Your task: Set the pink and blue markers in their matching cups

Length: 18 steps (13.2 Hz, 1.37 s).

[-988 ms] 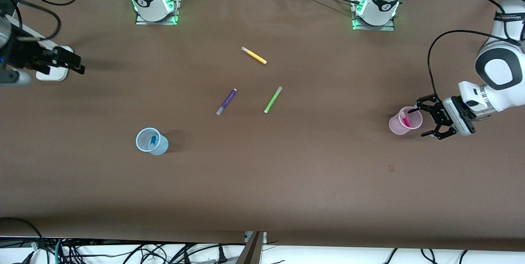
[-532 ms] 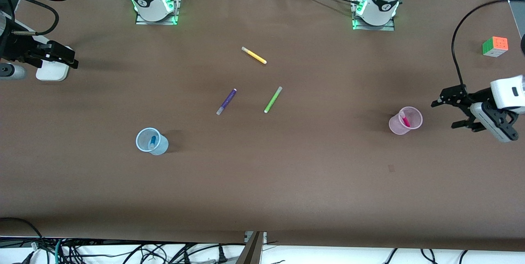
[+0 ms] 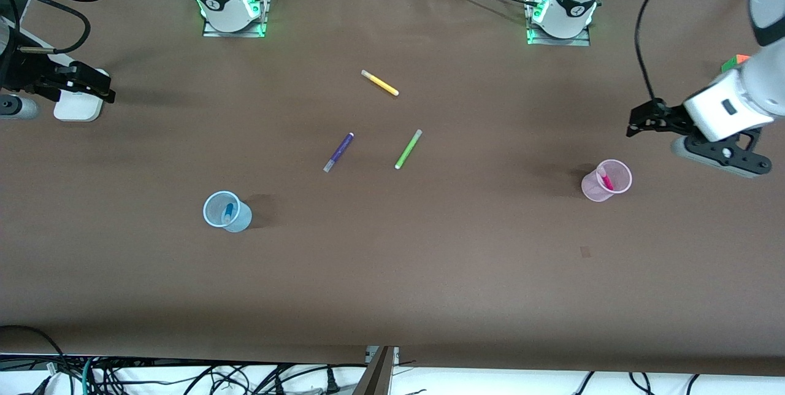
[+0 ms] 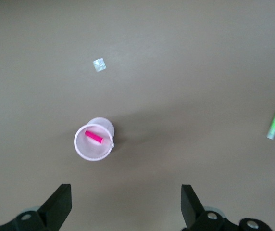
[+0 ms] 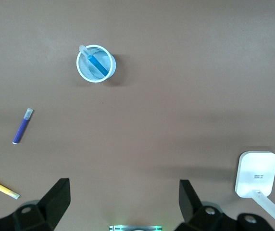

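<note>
The pink marker [image 3: 606, 181] stands inside the pale pink cup [image 3: 590, 189] toward the left arm's end of the table. The blue marker [image 3: 228, 212] stands inside the pale blue cup [image 3: 241, 221], toward the right arm's end. My left gripper [image 3: 643, 122] hangs open and empty above the table beside the pink cup. In the left wrist view the left gripper [image 4: 125, 192] frames bare table, with the pink cup [image 4: 102, 126] and pink marker [image 4: 93, 136] clear of it. My right gripper [image 3: 98, 87] is open and empty over the table's edge; the right wrist view shows the blue cup [image 5: 85, 73] and blue marker [image 5: 98, 65] well away from the right gripper [image 5: 123, 185].
A yellow pen [image 3: 380, 83], a purple pen [image 3: 338, 151] and a lime-green pen [image 3: 408, 148] lie mid-table. A white box [image 3: 76, 108] sits under the right gripper. A colour cube [image 3: 733, 62] peeks from under the left arm. A small scrap [image 4: 99, 64] lies near the pink cup.
The left gripper has drawn away from the pink cup, risen and swung toward the arms' bases; its arm now covers most of the cube. The right gripper has pulled back slightly toward the table's edge.
</note>
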Motion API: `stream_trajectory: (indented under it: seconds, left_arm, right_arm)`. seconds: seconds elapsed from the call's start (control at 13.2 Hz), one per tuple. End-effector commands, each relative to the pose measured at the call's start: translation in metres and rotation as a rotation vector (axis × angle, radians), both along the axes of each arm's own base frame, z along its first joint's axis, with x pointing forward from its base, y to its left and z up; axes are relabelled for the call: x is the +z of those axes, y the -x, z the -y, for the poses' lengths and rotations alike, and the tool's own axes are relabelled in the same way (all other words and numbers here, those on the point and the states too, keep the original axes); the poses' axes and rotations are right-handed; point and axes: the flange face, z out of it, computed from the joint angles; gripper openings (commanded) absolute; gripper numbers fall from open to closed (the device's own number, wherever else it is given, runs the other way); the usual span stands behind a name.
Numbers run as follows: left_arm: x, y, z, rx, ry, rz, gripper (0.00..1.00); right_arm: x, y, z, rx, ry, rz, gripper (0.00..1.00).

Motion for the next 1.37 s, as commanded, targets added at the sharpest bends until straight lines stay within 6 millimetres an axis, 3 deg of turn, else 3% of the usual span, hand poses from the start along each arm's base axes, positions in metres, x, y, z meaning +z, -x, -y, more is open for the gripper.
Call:
stream_trajectory:
  seconds: [0.0, 0.3, 0.61, 1.29]
  left_arm:
    - [0.026, 0.009, 0.019, 0.108, -0.075, -0.018, 1.00]
    - [0.029, 0.014, 0.045, 0.161, -0.116, -0.022, 1.00]
    - [0.050, 0.003, 0.037, 0.176, -0.072, 0.018, 1.00]
    - [0.050, 0.002, 0.030, 0.186, -0.067, 0.010, 1.00]
  right_arm:
    - [0.004, -0.001, -0.003, 0.002, 0.012, 0.004, 1.00]
    - [0.004, -0.001, -0.004, 0.005, 0.011, 0.005, 1.00]
    - [0.004, -0.001, -0.005, 0.005, 0.009, 0.005, 1.00]
    - [0.004, -0.001, -0.006, 0.007, 0.009, 0.005, 1.00]
